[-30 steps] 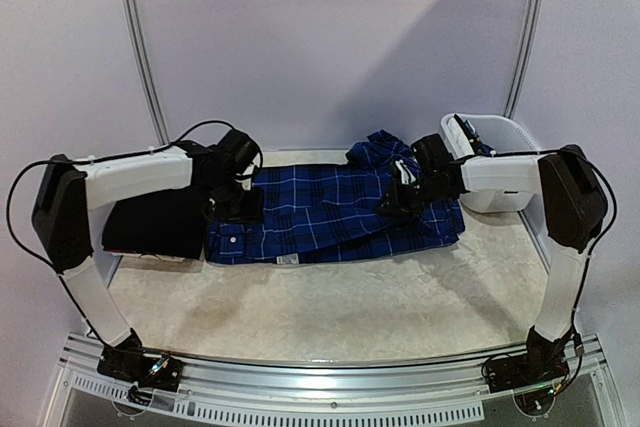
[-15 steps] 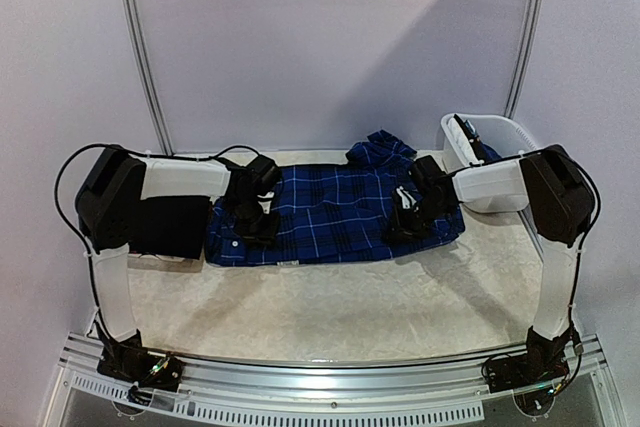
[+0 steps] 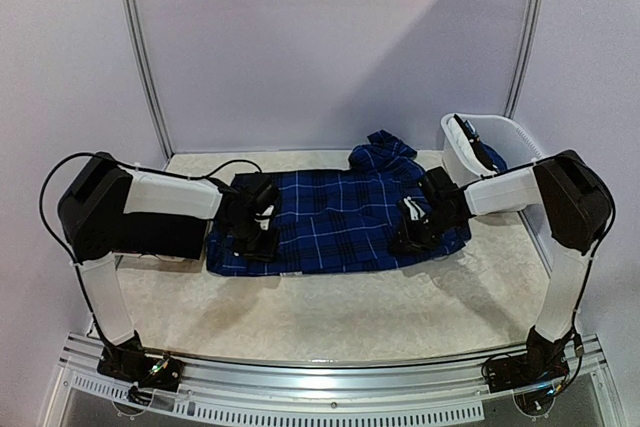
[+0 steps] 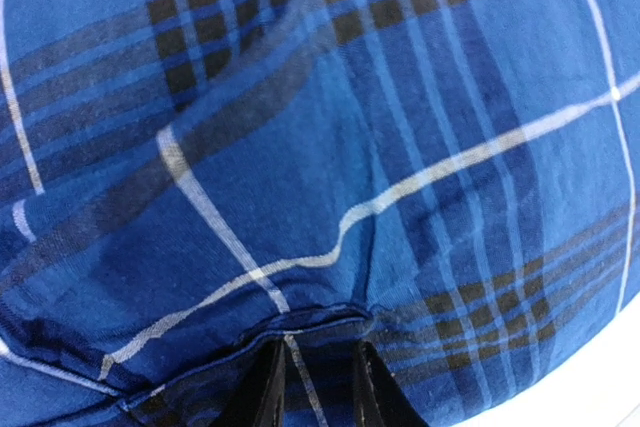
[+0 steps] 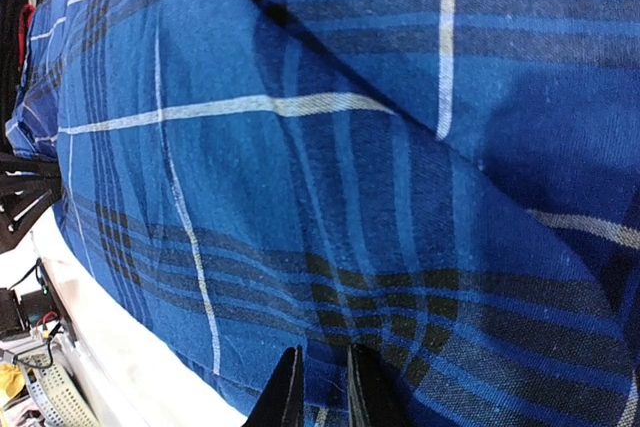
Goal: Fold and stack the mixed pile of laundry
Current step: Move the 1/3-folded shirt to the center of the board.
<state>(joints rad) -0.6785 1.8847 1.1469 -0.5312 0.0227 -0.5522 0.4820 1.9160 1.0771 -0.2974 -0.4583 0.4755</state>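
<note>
The left arm [image 3: 165, 194] and right arm [image 3: 505, 190] are white shells between bulky black joints [image 3: 88, 205]. Thin black cables [image 3: 228, 161] loop along them; the fingers [image 4: 262, 392] are black.

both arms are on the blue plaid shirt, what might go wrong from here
The left end effector and right end effector each pinch only a thin fold of the blue plaid button shirt; it may slip out, or only one layer may lift. The shirt's bunched far part is not flattened, so the fold may turn out lumpy. The folded black garment lies close to the left end effector and might get dragged.
</note>
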